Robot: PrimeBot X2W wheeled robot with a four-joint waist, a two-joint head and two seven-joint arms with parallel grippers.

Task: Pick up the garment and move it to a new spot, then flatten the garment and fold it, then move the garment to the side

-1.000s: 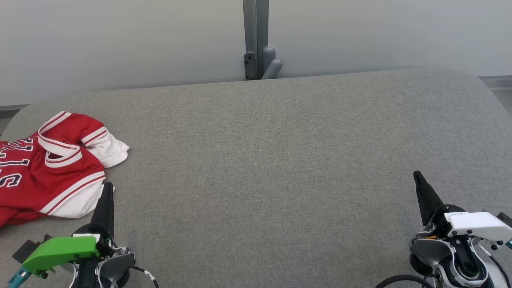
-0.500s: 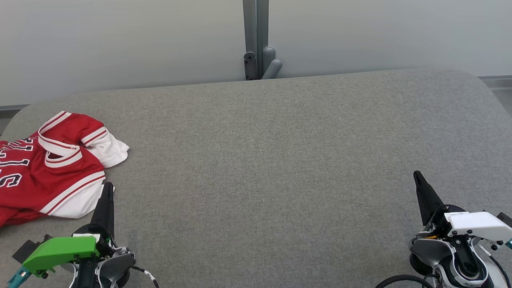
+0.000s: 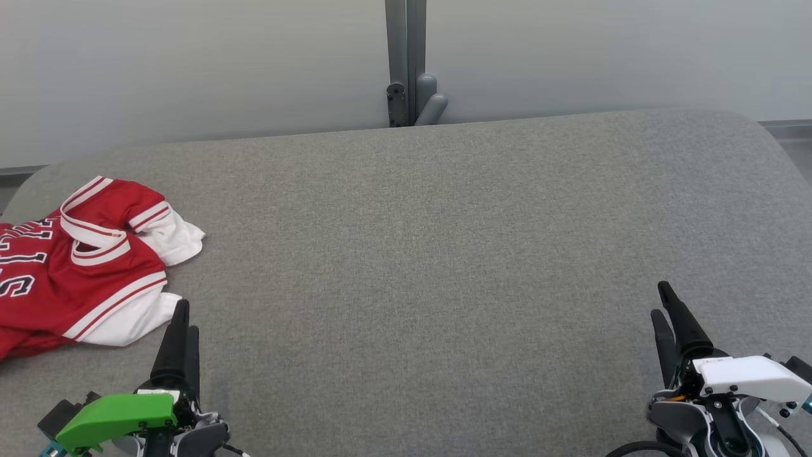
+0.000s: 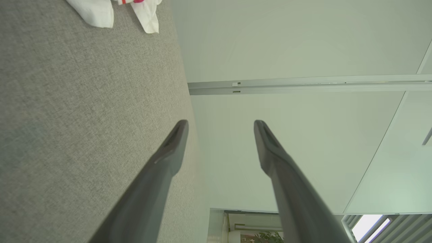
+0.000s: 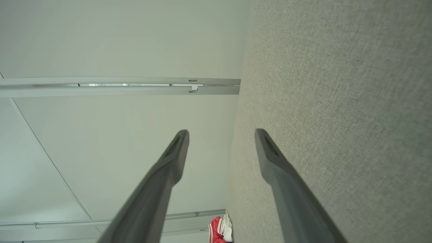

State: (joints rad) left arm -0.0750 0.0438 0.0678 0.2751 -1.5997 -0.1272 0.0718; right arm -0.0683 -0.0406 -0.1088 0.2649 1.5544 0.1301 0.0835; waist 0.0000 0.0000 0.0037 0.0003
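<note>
Garment: a red jersey with white trim and dark lettering. It lies crumpled at the far left of the grey fabric surface, with part of it running past the left edge of the head view. The left gripper hangs just beside the white cloth at the jersey's near edge. Its two fingers are spread wide with nothing between them. The right gripper sits at the near right of the surface, well apart from the jersey. Its fingers are likewise spread wide and empty. The step in hand appears to be the first pick-up, and no cloth is gripped yet. Recommended procedure: advance the left gripper over the jersey and lower it until the fingers straddle a raised fold near the shoulder or collar trim, not the loose white edge. Close fully before lifting. Confirm that both layers are caught, since a single-layer pinch is likely to let the body trail and bunch. Lift until the hem clears the surface, then carry the jersey toward the bare middle, where both arms can reach it for flattening. Bring the right gripper across only once the cloth hangs free.
</note>
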